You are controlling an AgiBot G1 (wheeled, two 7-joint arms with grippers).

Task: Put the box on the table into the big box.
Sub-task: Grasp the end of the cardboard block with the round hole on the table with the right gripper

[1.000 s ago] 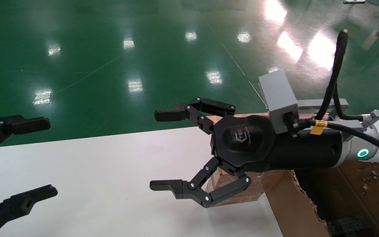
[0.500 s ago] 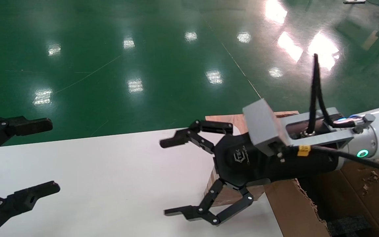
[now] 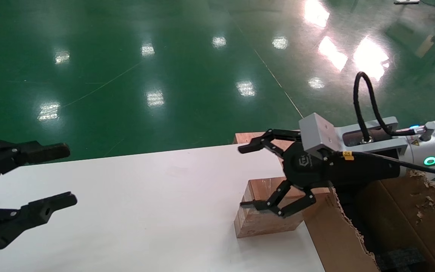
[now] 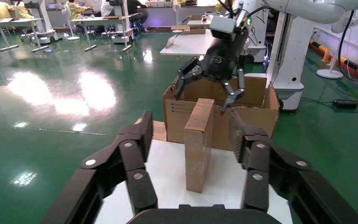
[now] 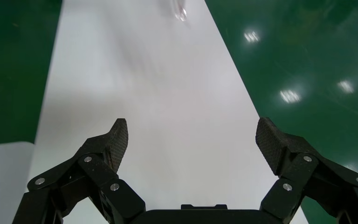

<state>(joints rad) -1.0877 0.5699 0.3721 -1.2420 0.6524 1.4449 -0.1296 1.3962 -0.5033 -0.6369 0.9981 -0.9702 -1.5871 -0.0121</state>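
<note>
Head view: a white table (image 3: 127, 211) fills the near left and centre, with glossy green floor (image 3: 145, 56) beyond its far edge. The box (image 3: 264, 213), small and brown, rests on the table at its right end, touching the side of the big box (image 3: 338, 241), a torn-rimmed carton at the near right. The right gripper (image 3: 244, 176) reaches in from the right above the box, its fingers spread wide and grasping nothing; the lower finger hangs over the box top. The left gripper (image 3: 64, 173) hovers at the far left over the table edge, also spread and empty.

Left wrist view: the left gripper (image 4: 192, 133) frames the box (image 4: 199, 144), which stands on the table (image 4: 223, 172) well apart from it. Behind the box stands the big box (image 4: 256, 100), with the right gripper (image 4: 204, 95) splayed above.

Right wrist view: the right gripper (image 5: 193, 140) is wide open over bare white table (image 5: 158, 84), green floor (image 5: 307, 56) alongside.
</note>
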